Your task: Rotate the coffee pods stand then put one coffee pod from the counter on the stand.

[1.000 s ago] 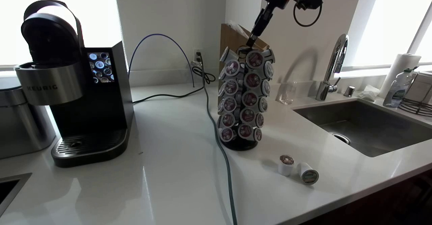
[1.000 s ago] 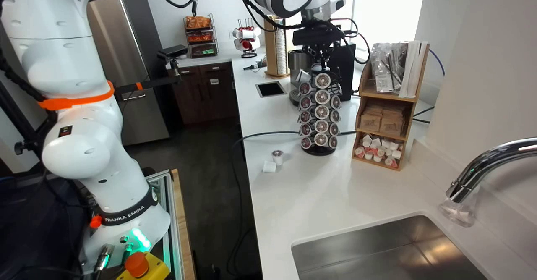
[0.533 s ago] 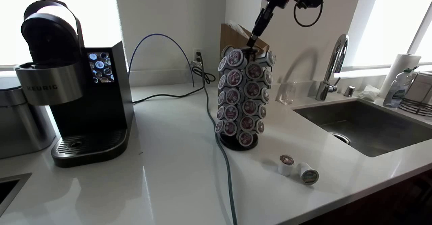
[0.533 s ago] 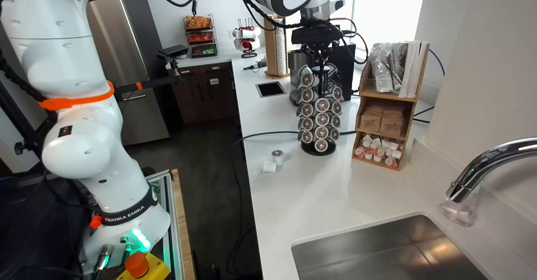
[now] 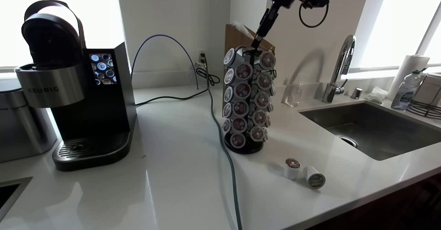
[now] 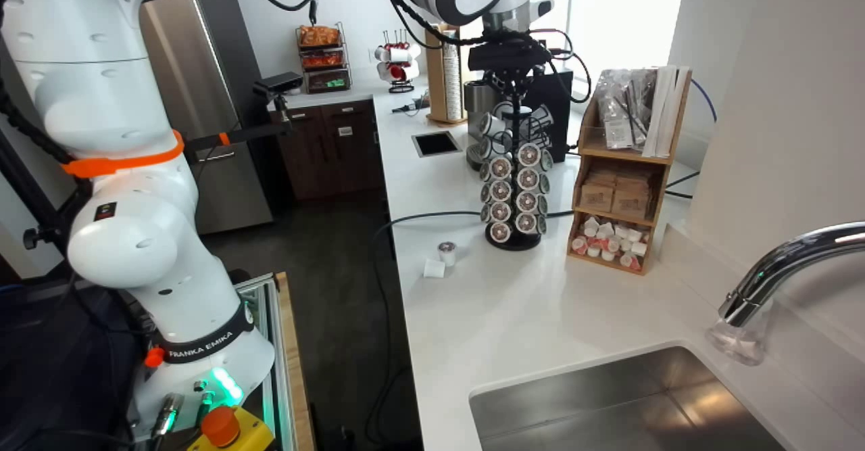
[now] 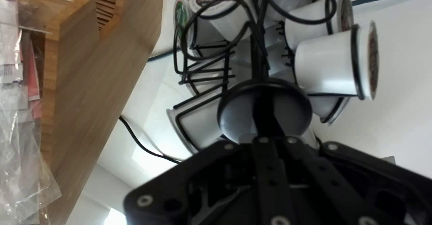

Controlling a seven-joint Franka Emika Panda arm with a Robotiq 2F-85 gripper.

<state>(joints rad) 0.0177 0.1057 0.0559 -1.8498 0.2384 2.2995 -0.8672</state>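
Observation:
The coffee pods stand (image 5: 242, 90), a dark wire carousel with columns of round-lidded pods, stands on the white counter (image 5: 182, 181); it also shows in an exterior view (image 6: 500, 189). The coffee pod (image 5: 292, 170), pale with a dark top, is upright in front of the stand and also shows in an exterior view (image 6: 447, 253). My gripper (image 5: 255, 45) points down at the stand's top. In the wrist view its fingers (image 7: 263, 107) are together over the round top cap (image 7: 236, 117). Whether they touch it cannot be told. Nothing shows between them.
A second loose pod (image 5: 315, 179) lies on its side beside the upright one. A wooden organizer (image 6: 611, 187) stands close to the stand. A green cable (image 5: 231, 168) runs past the stand's base. The coffee maker (image 5: 103, 119) and steel sink (image 5: 361, 126) flank it.
The stand has turned, so different pod columns and wire loops face the cameras. My gripper has stayed almost in place at the stand's top. The loose pods have not moved.

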